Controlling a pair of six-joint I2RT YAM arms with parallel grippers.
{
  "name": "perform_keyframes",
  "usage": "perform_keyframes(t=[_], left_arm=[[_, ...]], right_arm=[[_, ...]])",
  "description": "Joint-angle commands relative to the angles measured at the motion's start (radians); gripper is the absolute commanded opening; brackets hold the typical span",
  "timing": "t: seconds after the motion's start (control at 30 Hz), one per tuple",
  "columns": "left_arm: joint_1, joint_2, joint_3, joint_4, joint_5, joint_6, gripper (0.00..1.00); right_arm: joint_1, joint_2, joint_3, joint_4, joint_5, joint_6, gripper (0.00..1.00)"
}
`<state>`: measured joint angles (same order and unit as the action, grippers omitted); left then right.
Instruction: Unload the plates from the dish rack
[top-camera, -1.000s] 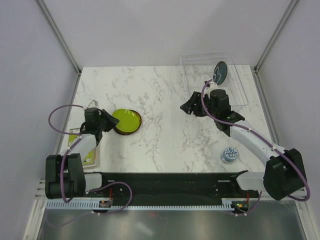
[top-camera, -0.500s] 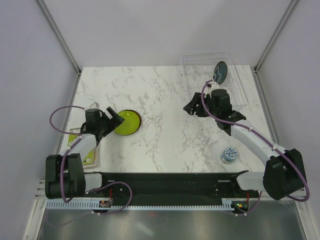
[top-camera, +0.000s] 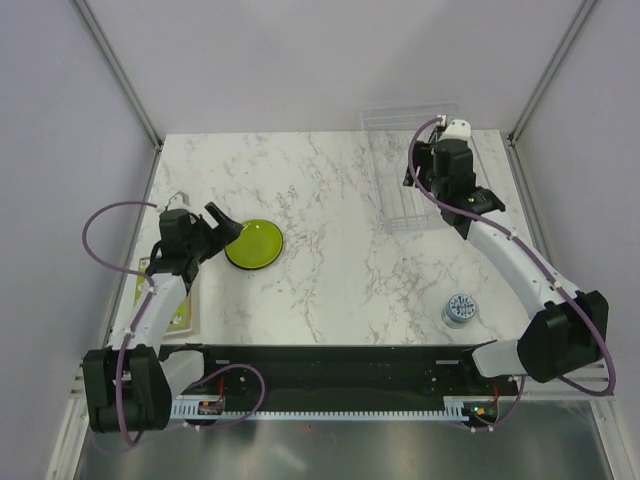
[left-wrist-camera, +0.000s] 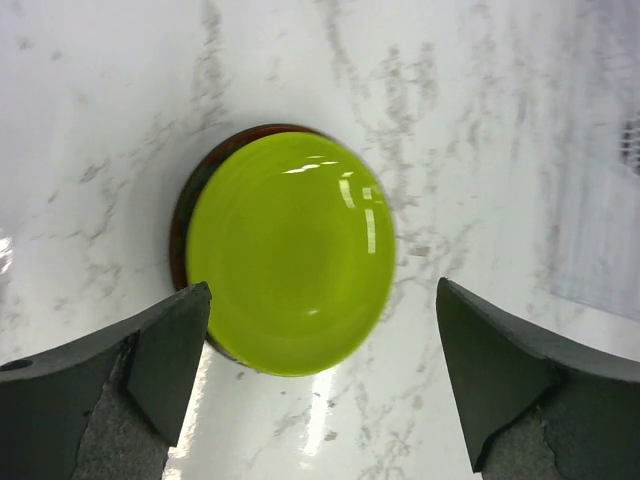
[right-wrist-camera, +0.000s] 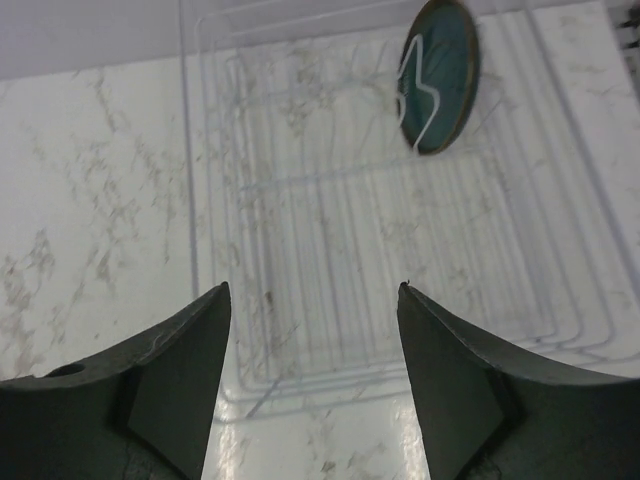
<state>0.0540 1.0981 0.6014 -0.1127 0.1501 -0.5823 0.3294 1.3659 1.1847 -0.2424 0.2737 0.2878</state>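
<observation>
Lime green plate (left-wrist-camera: 290, 255) lies face up on the left side of the white marble table (top-camera: 330, 200). It is stacked on a dark red plate (left-wrist-camera: 181, 225), of which only a thin rim shows along the left edge. The left gripper (left-wrist-camera: 322, 300) hovers by this stack with its jaws spread wide and nothing between them. In the wrist view its two dark fingers (left-wrist-camera: 165, 350) flank the near part of the stack without touching it. From above, the gripper sits just beside the stack's left rim.

The dish rack (right-wrist-camera: 300, 200), clear plastic with thin ribs, stands at the far right corner of the table. One teal plate (right-wrist-camera: 440, 75) stands on edge in it, tilted, toward the rack's far right end. In the overhead view the right arm covers that plate. The right gripper (right-wrist-camera: 312, 300) hangs above the near part of the rack with its jaws wide open, holding nothing — the ribbed floor of the rack shows between its fingers.

A small blue-and-white cup (top-camera: 459, 309) stands on the table near the right arm, well apart from the rack. A flat green-yellow sheet (top-camera: 181, 315) lies at the left edge of the table, partly under the left arm.
</observation>
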Motion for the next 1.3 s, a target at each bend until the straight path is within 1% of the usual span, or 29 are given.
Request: perform_keyframes(t=[0.0,0.03,0.07,0.1,0.13,0.17,0.2,0.23,0.27,0.33,0.37,0.43,0.47,0.57,0.67,0.7,0.8,0.97,1.1,1.13,1.17,1.2,1.23,1.27], left_arm=[[-0.025,-0.076,0.073,0.108,0.164,0.015,1.0],[-0.031,-0.073,0.086,0.142,0.214,0.021,1.0],[-0.042,-0.07,0.115,0.145,0.232,0.039,1.0],[-0.075,-0.061,0.129,0.148,0.25,0.048,1.0],[-0.091,-0.055,0.139,0.163,0.261,0.076,1.0],[-0.115,-0.05,0.159,0.168,0.269,0.085,1.0],[-0.127,-0.038,0.167,0.176,0.272,0.093,1.0],[-0.143,-0.034,0.172,0.185,0.272,0.11,1.0],[-0.166,-0.026,0.178,0.208,0.27,0.117,1.0],[-0.189,0.0,0.182,0.223,0.263,0.14,1.0],[-0.209,0.012,0.195,0.228,0.261,0.145,1.0],[-0.229,0.054,0.208,0.231,0.255,0.159,1.0],[-0.235,0.066,0.212,0.241,0.255,0.16,1.0],[-0.244,0.121,0.219,0.271,0.253,0.162,1.0],[-0.244,0.169,0.224,0.284,0.252,0.162,1.0],[-0.246,0.178,0.222,0.295,0.252,0.159,1.0],[-0.246,0.21,0.224,0.306,0.258,0.156,1.0],[-0.247,0.221,0.222,0.315,0.258,0.157,1.0],[-0.247,0.226,0.213,0.317,0.261,0.156,1.0],[-0.247,0.224,0.212,0.317,0.259,0.156,1.0],[-0.247,0.226,0.209,0.317,0.258,0.157,1.0],[-0.247,0.229,0.209,0.317,0.256,0.16,1.0],[-0.247,0.23,0.209,0.317,0.255,0.162,1.0],[-0.247,0.233,0.209,0.317,0.255,0.164,1.0]], right_arm=[[-0.065,0.157,0.16,0.008,0.208,-0.147,0.75],[-0.081,0.189,0.215,0.012,0.22,-0.156,0.75],[-0.095,0.261,0.24,0.026,0.223,-0.174,0.75],[-0.121,0.297,0.266,0.037,0.228,-0.179,0.76],[-0.136,0.338,0.329,0.043,0.223,-0.182,0.75],[-0.15,0.417,0.363,0.051,0.216,-0.185,0.76],[-0.179,0.459,0.403,0.046,0.207,-0.187,0.75],[-0.188,0.499,0.477,0.042,0.197,-0.191,0.75],[-0.197,0.572,0.513,0.041,0.187,-0.196,0.75],[-0.222,0.64,0.613,0.038,0.186,-0.219,0.75],[-0.228,0.706,0.648,0.028,0.186,-0.228,0.75],[-0.24,0.763,0.735,0.022,0.194,-0.262,0.74],[-0.248,0.815,0.762,0.022,0.182,-0.274,0.74],[-0.254,0.899,0.851,0.017,0.191,-0.328,0.72],[-0.262,0.95,0.901,0.014,0.194,-0.351,0.69],[-0.266,0.96,0.917,0.014,0.185,-0.351,0.66],[-0.277,0.99,0.953,-0.001,0.157,-0.338,0.64],[-0.285,1.015,0.966,-0.005,0.141,-0.326,0.58],[-0.296,1.026,0.964,-0.006,0.128,-0.326,0.56],[-0.297,1.027,0.963,-0.006,0.121,-0.326,0.54],[-0.3,1.029,0.964,-0.006,0.114,-0.326,0.44],[-0.3,1.032,0.964,-0.006,0.11,-0.328,0.4],[-0.302,1.036,0.966,-0.006,0.107,-0.328,0.38],[-0.303,1.038,0.966,-0.009,0.088,-0.329,0.27]])
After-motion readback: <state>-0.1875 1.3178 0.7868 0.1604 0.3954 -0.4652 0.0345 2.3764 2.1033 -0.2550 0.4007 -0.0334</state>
